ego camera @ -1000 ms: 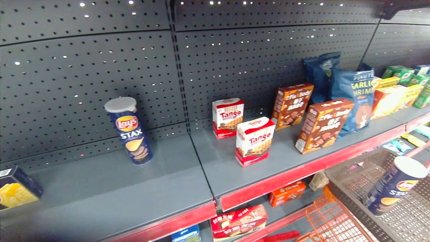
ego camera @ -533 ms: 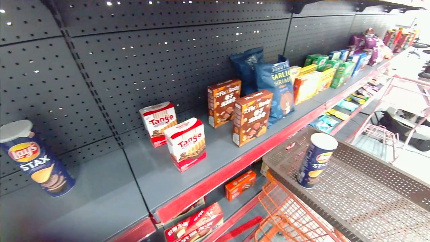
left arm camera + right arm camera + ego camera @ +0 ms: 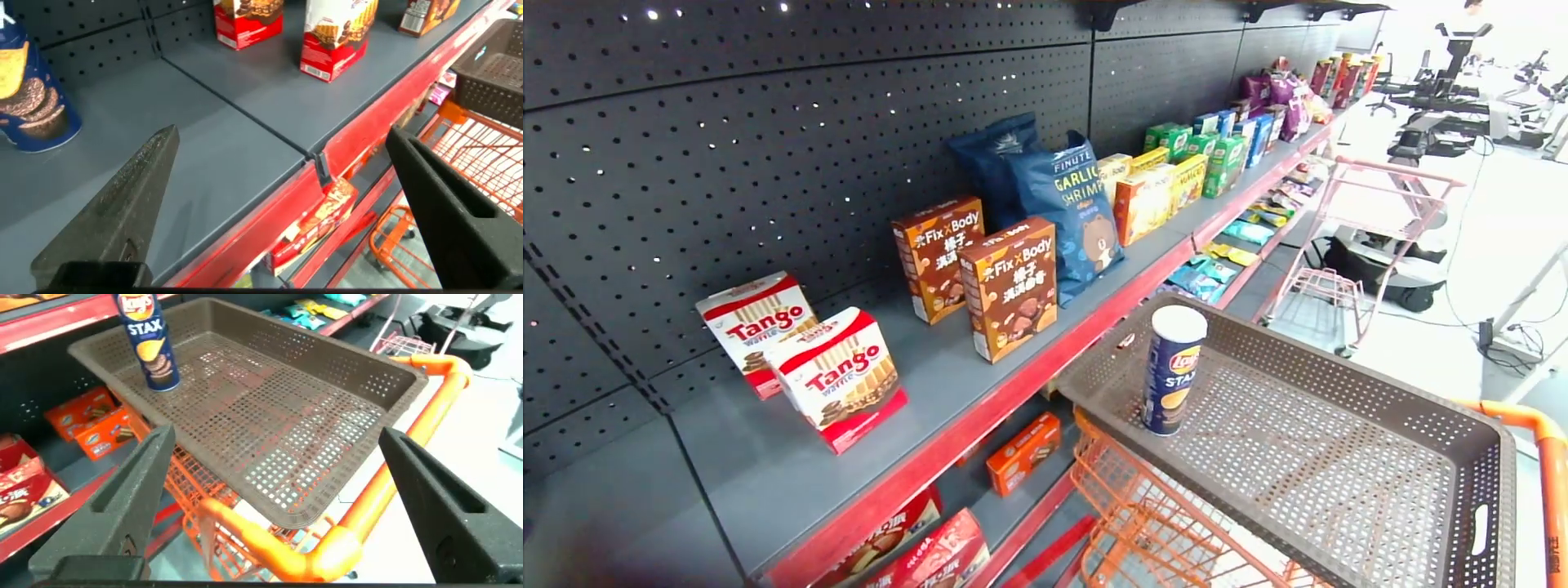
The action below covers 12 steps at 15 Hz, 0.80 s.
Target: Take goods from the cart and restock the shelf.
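The right gripper (image 3: 276, 437), jaws spread wide and empty, is hovering well away from the upright chip can (image 3: 149, 343), which is standing in the far-left corner of the tray (image 3: 413, 376).

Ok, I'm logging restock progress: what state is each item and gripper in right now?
cart chip can: upright in the tray, lid on, ungrasped
shelf chip can: standing, ungrasped
front wafer box: upright, closed
left gripper: fingers open, empty
right gripper: fingers open, empty
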Tool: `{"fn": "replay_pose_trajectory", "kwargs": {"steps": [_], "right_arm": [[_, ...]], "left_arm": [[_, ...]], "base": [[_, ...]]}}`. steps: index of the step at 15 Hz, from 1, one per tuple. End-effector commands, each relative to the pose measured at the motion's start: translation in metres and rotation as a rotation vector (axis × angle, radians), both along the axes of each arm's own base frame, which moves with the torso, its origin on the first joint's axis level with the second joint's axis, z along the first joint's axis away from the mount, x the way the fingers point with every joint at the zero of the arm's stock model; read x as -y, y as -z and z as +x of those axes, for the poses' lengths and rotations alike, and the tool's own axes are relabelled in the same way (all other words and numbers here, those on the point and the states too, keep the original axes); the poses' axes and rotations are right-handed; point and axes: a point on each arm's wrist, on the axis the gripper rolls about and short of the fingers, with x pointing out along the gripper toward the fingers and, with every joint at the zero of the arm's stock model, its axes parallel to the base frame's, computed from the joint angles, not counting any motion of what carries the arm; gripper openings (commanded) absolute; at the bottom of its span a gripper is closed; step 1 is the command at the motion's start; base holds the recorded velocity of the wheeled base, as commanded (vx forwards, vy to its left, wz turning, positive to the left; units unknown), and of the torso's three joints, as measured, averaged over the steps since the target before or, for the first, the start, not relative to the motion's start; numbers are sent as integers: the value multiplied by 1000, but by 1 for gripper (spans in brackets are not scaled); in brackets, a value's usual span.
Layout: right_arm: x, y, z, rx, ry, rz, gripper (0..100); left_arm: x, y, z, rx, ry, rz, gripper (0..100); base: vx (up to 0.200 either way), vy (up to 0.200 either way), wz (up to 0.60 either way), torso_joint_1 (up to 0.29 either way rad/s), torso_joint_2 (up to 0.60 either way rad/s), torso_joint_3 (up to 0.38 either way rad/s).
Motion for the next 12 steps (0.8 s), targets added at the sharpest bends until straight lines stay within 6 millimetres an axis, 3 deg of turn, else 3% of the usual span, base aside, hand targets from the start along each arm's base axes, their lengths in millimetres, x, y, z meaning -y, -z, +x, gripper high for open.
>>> {"fn": "replay_pose_trajectory", "kwargs": {"steps": [1, 6, 7, 11, 12], "right_arm": [[0, 0, 0, -2, 0, 0, 100], [-1, -8, -2, 25, -74, -13, 100], [-5, -50, 3, -19, -243, -7, 100], [-6, -80, 19, -94, -460, 75, 100], [-10, -94, 46, -163, -416, 47, 100]], "left_arm": [[0, 0, 0, 1, -2, -1, 100], [0, 0, 0, 0, -2, 1, 100], [0, 0, 0, 1, -2, -1, 100], [0, 0, 0, 1, -2, -1, 100], [0, 0, 0, 1, -2, -1, 100]], "base": [[0, 0, 0, 0, 0, 0], [0, 0, 0, 0, 0, 0], [0, 0, 0, 0, 0, 0], [0, 0, 0, 0, 0, 0], [0, 0, 0, 0, 0, 0]]}}
